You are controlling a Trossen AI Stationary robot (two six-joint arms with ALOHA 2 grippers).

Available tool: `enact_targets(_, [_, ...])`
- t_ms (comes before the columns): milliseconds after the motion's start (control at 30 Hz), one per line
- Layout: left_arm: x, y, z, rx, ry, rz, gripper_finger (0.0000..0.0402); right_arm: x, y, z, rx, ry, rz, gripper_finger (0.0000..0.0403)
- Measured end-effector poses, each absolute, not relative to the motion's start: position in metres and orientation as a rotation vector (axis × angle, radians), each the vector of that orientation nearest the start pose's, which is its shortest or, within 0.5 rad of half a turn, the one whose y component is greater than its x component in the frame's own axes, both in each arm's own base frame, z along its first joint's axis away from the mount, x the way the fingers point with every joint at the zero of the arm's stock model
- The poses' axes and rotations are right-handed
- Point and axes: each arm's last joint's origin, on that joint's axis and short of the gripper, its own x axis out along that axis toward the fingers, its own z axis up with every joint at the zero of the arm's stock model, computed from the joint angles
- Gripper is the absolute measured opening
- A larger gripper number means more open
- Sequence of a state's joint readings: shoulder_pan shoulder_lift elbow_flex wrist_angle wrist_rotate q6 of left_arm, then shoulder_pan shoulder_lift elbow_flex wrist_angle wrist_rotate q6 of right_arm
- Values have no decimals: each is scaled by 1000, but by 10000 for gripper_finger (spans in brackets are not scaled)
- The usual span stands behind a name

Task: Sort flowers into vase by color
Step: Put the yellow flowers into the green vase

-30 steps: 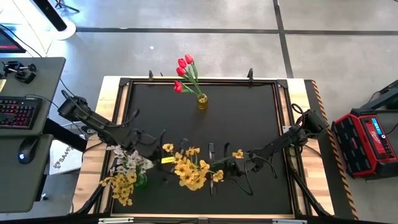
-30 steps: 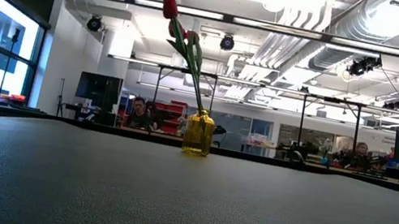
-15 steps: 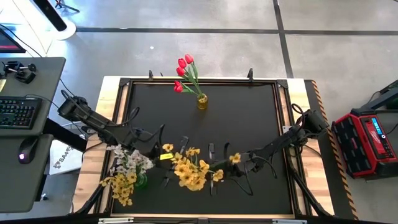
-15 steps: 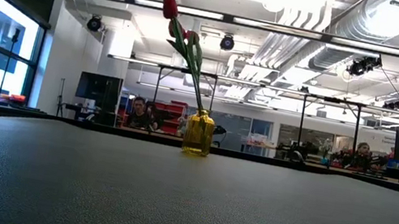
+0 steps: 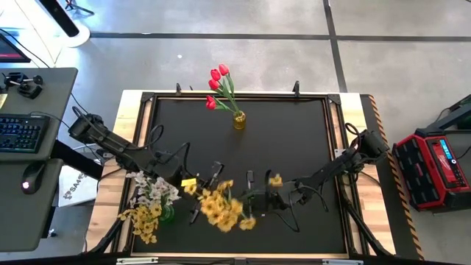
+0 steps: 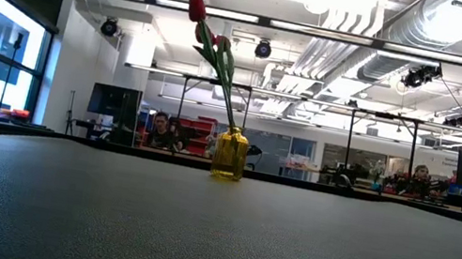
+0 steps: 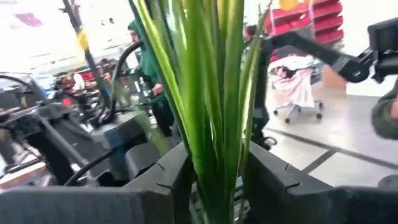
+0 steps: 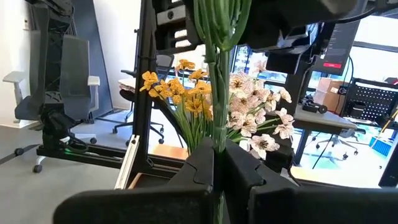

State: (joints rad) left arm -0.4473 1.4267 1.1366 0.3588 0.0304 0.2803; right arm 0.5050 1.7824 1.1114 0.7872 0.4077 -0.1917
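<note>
My left gripper (image 5: 185,179) is over the table's near left part, shut on a bunch of yellow flowers (image 5: 218,207) whose blossoms spread toward the near edge. My right gripper (image 5: 259,200) is just right of that bunch, shut on the stem of the same bunch. A green vase (image 5: 167,214) at the near left corner holds white sprays (image 5: 154,193) and yellow blossoms (image 5: 146,220) by their stems. A yellow vase (image 5: 239,120) at the far edge holds red tulips (image 5: 216,83); it also shows in the low view (image 6: 229,155). My left gripper pinches several green stems (image 7: 214,134) of the yellow bunch between its two fingers (image 7: 177,177). The stems run straight out past the fingertips. In the high view the blossoms lie to the right of and nearer than the gripper. My right gripper pinches the bunch's green stem (image 8: 218,118) between its two shut fingers (image 8: 202,163). The stem runs out past the fingertips and one of the bunch's yellow blossoms stands toward the far side of the gripper in the high view.
The black mat (image 5: 294,132) is bare between the grippers and the yellow vase. The mat's far half is bare apart from that vase. A raised frame (image 5: 335,118) rims the table. People sit in the room behind (image 6: 159,129).
My left gripper has moved a little toward the table's left and far edge, and the yellow bunch has swung with it, its blossoms now blurred and nearer the near edge. My right gripper has stayed still, while the bunch's yellow blossom beside it has shifted slightly toward the left.
</note>
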Motion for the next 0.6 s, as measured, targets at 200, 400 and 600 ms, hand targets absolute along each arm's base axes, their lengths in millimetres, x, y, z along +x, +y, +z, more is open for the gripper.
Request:
enact_targets(200, [284,-138,380,262,-14,-471,141,353,185,267,-141,-115,81,0])
enact_targets(400, [271,-146,402,288,157,-511,197,352,187,268,-152,-121,75,0])
enact_targets(600, [274,-146,382,320,292,-398,223,352,187,269,-147,-132,74,0])
